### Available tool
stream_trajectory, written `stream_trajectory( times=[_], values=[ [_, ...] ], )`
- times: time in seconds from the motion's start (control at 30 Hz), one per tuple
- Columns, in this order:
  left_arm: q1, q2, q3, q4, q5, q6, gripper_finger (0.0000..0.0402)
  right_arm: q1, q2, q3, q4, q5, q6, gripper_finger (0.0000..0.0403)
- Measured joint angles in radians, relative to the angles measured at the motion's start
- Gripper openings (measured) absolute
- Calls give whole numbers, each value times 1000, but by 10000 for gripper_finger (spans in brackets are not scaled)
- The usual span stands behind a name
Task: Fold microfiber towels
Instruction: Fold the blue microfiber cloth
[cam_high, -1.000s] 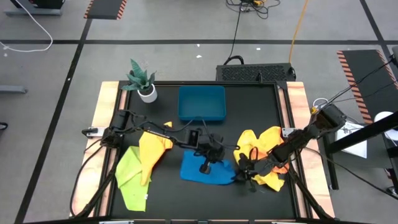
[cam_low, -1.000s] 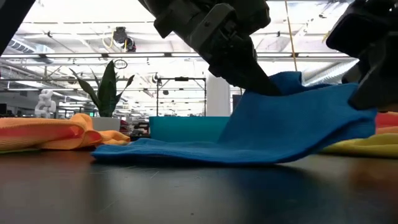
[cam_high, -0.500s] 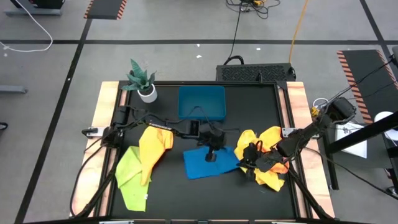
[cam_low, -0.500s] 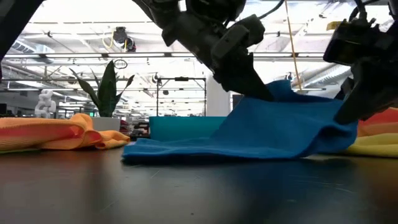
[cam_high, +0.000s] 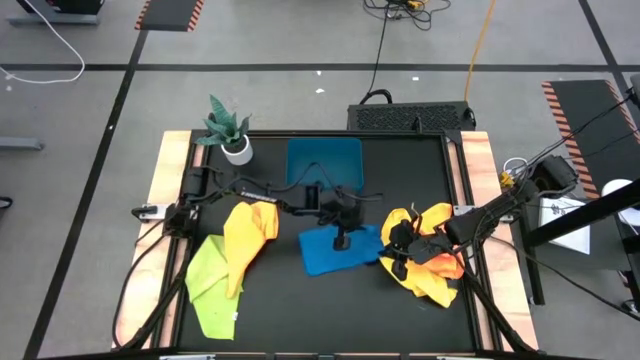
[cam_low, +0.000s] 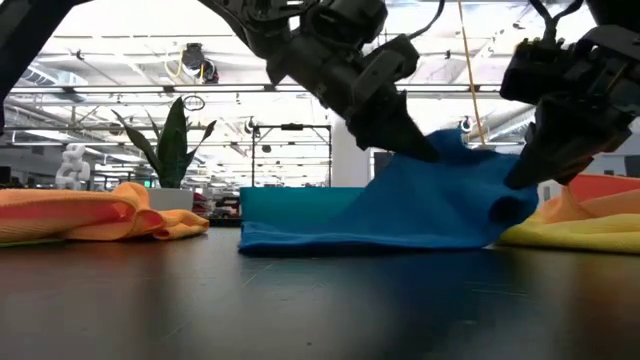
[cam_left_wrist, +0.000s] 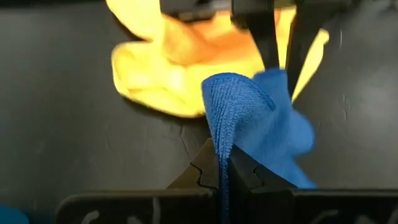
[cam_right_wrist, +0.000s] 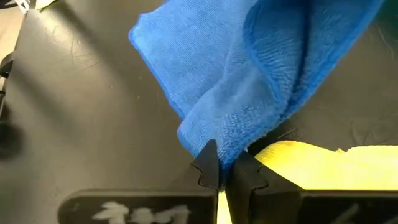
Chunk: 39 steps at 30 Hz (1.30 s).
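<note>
The blue towel (cam_high: 338, 250) lies at the centre of the high view, on the black table (cam_high: 400, 170), partly lifted: in the low view its right part rises off the surface while its left edge rests flat. The left gripper (cam_high: 343, 240) pinches a fold of it between closed fingers, seen in the left wrist view (cam_left_wrist: 222, 174). The right gripper (cam_high: 396, 264) clamps the towel's right edge, fingers closed on the cloth (cam_right_wrist: 227, 171). Just right of the blue towel sits a yellow and orange pile (cam_high: 430, 255); left of centre lie a yellow towel (cam_high: 245, 235) and a green towel (cam_high: 208, 285). A tray (cam_high: 325, 165) sits above, a plant (cam_high: 230, 130) at upper left.
</note>
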Motion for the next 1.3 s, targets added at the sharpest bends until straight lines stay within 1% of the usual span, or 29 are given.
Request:
stream_trajectory(
  times=[0.07,0.17,0.27,0.4,0.5,0.6,0.67,0.7,0.77,0.9,1.0,1.13,1.23,1.3],
  values=[
    [-1,0,-25,5,0,3,3,0,0,0,0,-2,0,0],
    [0,-1,-73,53,1,2,2,2,0,0,1,-4,10,0],
    [0,-39,-134,96,5,10,2,2,0,0,2,-11,27,0],
    [1,-138,-248,197,10,12,2,1,0,1,47,-49,21,0],
    [-7,-227,-349,266,17,5,2,7,0,2,132,-65,-17,0],
    [-42,-319,-443,341,17,-15,2,17,-1,2,238,-109,-75,0],
    [-83,-369,-485,387,-3,-21,1,24,-1,3,306,-150,-113,0],
    [-107,-394,-501,396,-23,-24,1,26,0,3,343,-165,-133,0],
    [-166,-431,-513,394,-94,-24,1,26,-1,3,408,-206,-168,0],
    [-303,-457,-498,390,-245,-8,1,40,1,17,478,-266,-225,0],
    [-402,-457,-471,393,-360,11,1,65,1,42,489,-276,-247,0],
    [-502,-457,-445,399,-510,-8,1,116,1,86,501,-271,-263,0],
    [-550,-457,-433,420,-577,-67,1,156,1,129,502,-272,-280,0],
    [-569,-457,-433,453,-582,-101,1,177,2,158,497,-272,-286,0]
  ],
)
